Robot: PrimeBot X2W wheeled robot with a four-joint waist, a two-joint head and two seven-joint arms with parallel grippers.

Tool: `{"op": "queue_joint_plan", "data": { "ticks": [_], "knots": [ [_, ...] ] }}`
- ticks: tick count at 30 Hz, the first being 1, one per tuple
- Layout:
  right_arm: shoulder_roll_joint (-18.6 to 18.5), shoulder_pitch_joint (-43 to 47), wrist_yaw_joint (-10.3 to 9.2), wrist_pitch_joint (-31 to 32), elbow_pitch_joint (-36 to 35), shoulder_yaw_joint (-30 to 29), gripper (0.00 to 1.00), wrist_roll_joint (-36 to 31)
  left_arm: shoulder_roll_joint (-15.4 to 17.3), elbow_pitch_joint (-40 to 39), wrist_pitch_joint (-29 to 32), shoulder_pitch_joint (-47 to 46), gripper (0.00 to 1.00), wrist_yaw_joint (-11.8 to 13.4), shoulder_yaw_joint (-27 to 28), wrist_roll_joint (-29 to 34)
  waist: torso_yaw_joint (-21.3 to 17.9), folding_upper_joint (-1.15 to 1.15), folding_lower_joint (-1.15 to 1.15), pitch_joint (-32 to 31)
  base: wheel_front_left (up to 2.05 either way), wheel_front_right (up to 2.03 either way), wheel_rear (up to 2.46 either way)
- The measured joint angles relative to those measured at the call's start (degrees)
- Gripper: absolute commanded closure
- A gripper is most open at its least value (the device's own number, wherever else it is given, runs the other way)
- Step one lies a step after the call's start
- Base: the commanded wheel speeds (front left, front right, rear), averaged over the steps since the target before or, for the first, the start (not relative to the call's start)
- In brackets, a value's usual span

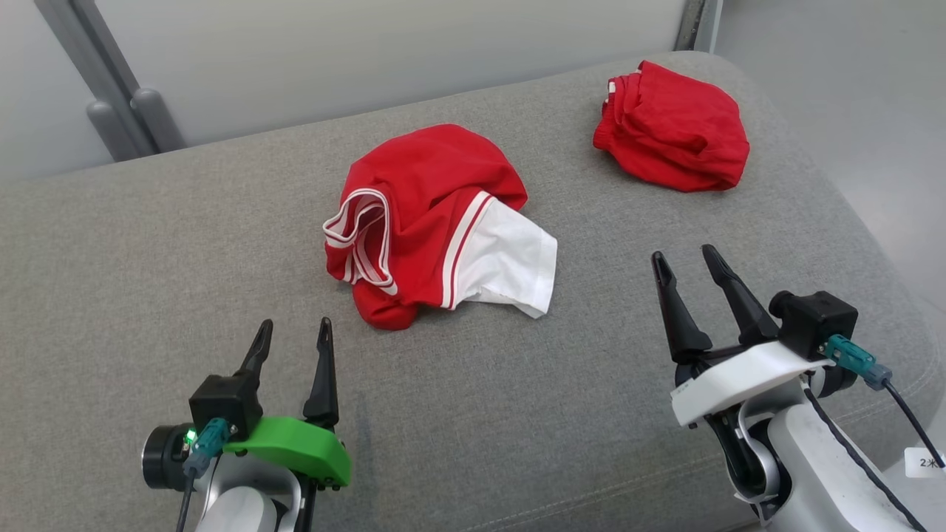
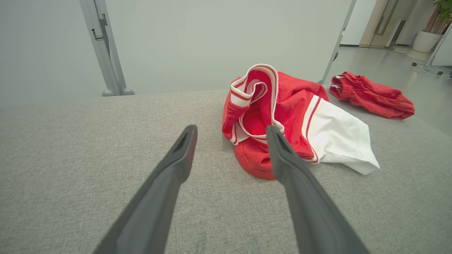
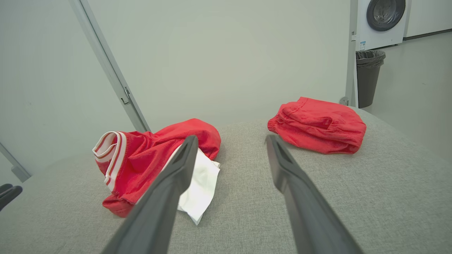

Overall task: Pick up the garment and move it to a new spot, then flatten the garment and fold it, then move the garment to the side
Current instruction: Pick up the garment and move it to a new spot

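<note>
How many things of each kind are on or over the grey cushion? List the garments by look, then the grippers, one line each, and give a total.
Crumpled red-and-white garment: 1
Folded red garment: 1
Open grippers: 2, the left gripper and the right gripper
Total: 4

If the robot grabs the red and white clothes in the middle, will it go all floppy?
Probably floppy: the red and white garment lies crumpled in soft folds, so it should droop when lifted. It looks like thin cloth, so likely light. Pushed, it would probably bunch up rather than slide, since the grey cushion looks rough.
</note>
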Motion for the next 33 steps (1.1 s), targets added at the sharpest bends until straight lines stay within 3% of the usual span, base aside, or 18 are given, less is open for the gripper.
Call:
{"op": "queue_joint_plan", "data": {
  "ticks": [33],
  "knots": [
    [-0.76,2.85,-0.59,0.00,-0.49,-0.40,0.00,-0.01,-0.70,-6.83,0.00,8.86,0.00,0.01,9.00,1.02,0.55,0.00,0.00,-3.07,0.00,0.00,0.00]
  ]
}}
